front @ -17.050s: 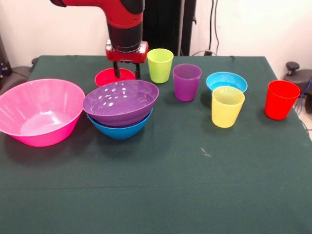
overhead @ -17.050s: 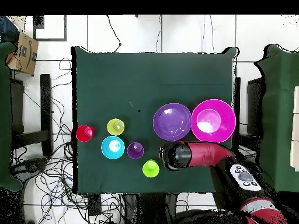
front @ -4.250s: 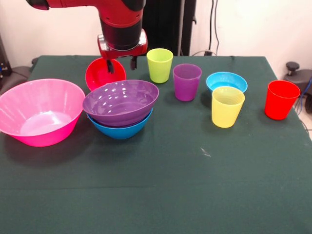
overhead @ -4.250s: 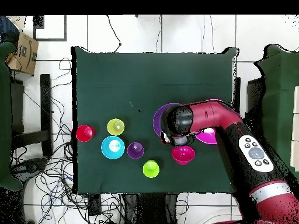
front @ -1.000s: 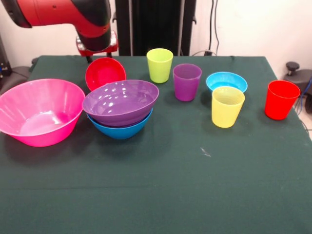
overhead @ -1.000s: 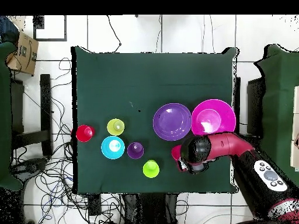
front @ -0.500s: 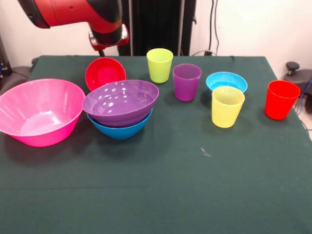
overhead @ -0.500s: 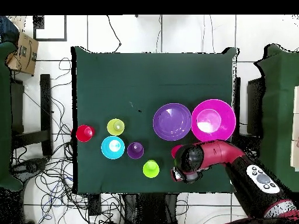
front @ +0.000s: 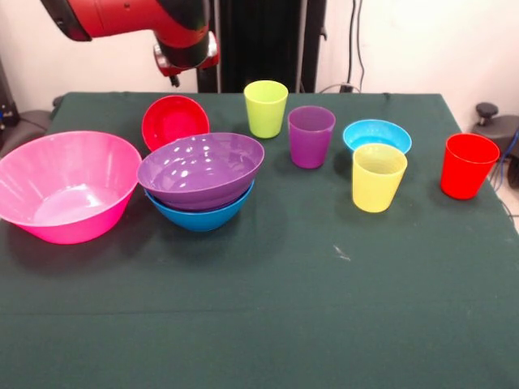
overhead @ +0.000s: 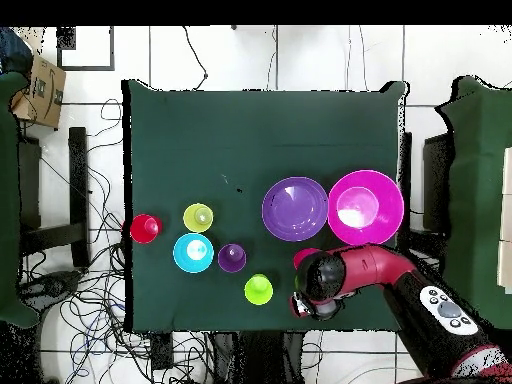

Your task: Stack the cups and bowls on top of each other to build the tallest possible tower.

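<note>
Red and black arm's gripper hangs above the far left of the green-clothed surface; its fingers' state cannot be told. Large purple plastic bowl nests in the medium blue plastic bowl; small red plastic bowl leans tilted just behind them.

No readable text, labels, brand names or numbers can be made out anywhere, tbh. A cardboard box is seen at the far left edge of the overhead view, with a dark mark on its side, but it's too small to be read. Nothing is printed on the cups or bowls.
</note>
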